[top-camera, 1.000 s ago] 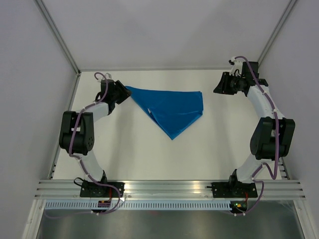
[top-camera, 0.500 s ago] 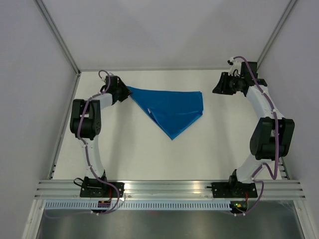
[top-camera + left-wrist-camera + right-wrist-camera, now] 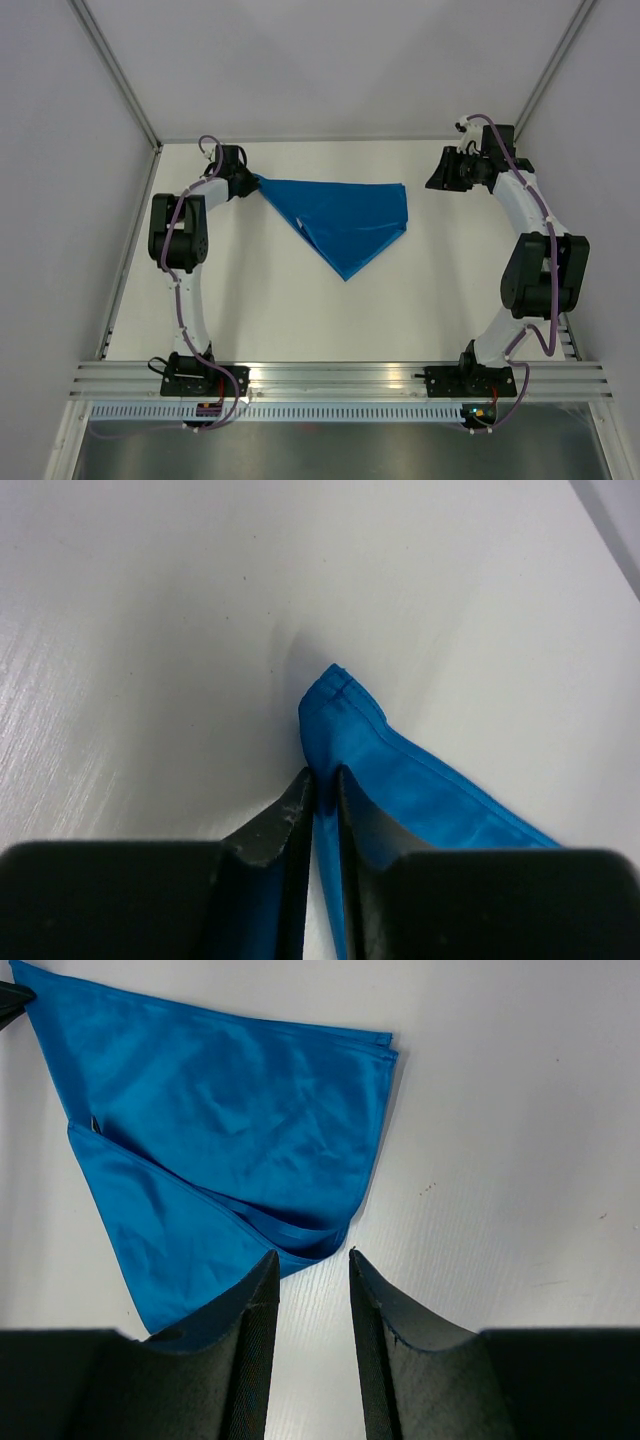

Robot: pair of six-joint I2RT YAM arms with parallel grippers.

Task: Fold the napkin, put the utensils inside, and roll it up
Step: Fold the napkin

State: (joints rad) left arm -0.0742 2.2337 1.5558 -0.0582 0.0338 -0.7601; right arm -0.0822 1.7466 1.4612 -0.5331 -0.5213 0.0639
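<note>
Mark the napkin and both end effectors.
napkin [image 3: 345, 215], top external view, middle of the folded blue cloth.
left end effector [image 3: 322, 778], left wrist view, between fingertips pinching the corner.
right end effector [image 3: 311, 1256], right wrist view, between its open fingertips.

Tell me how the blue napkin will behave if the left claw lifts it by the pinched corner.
Probably floppy: the napkin lies in soft wrinkled layers, so it would likely drape from the left claw rather than hold shape. Likely light: its thin corner fits in a nearly shut grip. The loose folded layers may well fall open when lifted.
</note>
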